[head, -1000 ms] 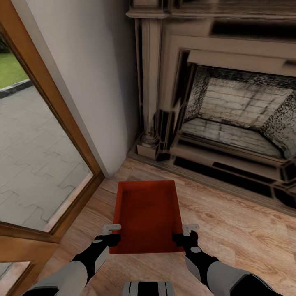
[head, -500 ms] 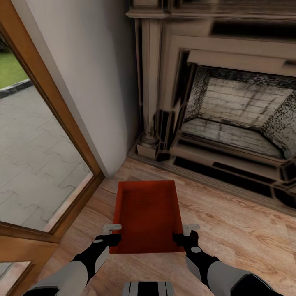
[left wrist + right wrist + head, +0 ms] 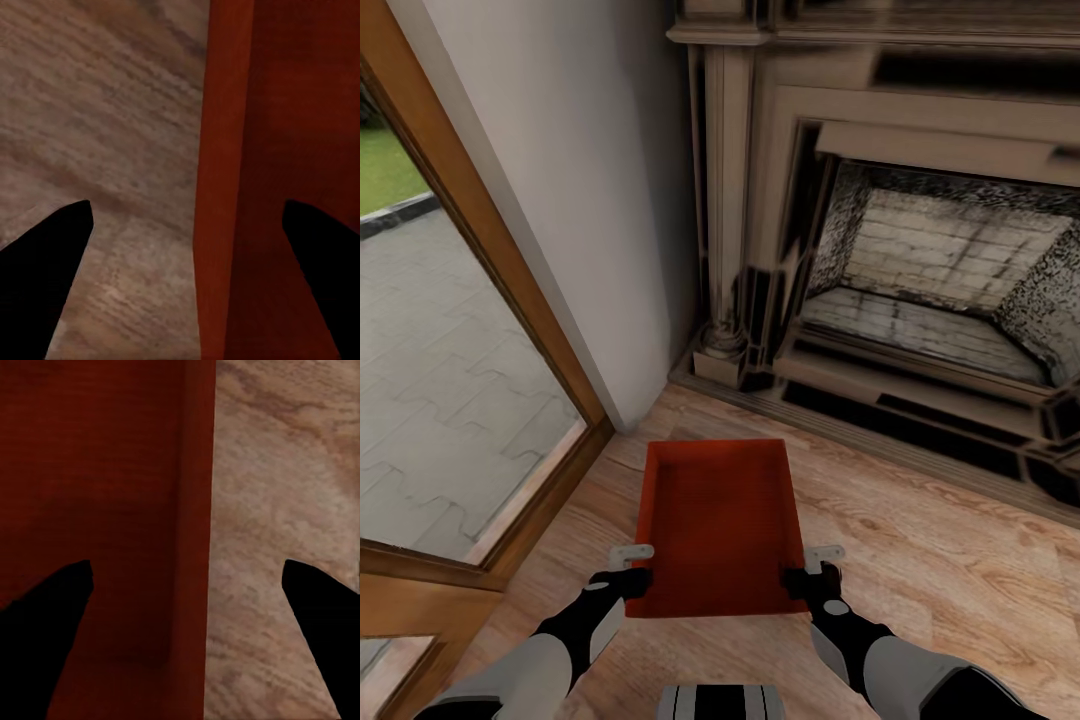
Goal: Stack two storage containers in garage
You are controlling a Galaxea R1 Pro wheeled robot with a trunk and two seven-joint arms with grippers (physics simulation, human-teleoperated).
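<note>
Head view, room: plank floor [image 3: 920, 570] of light wood ran up to a dark carved fireplace [image 3: 920, 260] with a pale brick-lined firebox; a plain pale wall [image 3: 580, 180] met a wood-framed glass door [image 3: 510, 330], with grey paving and a patch of grass seen through the glass.
Head view, bin: one orange-red bin [image 3: 718, 525] sat low in the middle of the picture, over the planks, in front of the fireplace and beside the door frame.
Head view, bin direction: its long axis ran away from the robot toward the corner where wall and fireplace met; the open top faced up and the near short end lay between the two arms.
Head view, left gripper [image 3: 630, 566]: it stood at the near left corner of the bin, one pale finger outside the long wall; grip not clear from here.
Head view, right gripper [image 3: 816, 566]: it stood at the near right corner, mirrored, one pale finger outside the wall.
Left wrist view: the bin's thin wall [image 3: 217, 187] ran straight up between the two dark fingers [image 3: 45, 277], planks on one side, red bin inside on the other; the fingers were spread wide, clear of the wall.
Right wrist view: the same, wall [image 3: 196, 547] between spread dark fingers [image 3: 45, 637], neither pressing on it.
</note>
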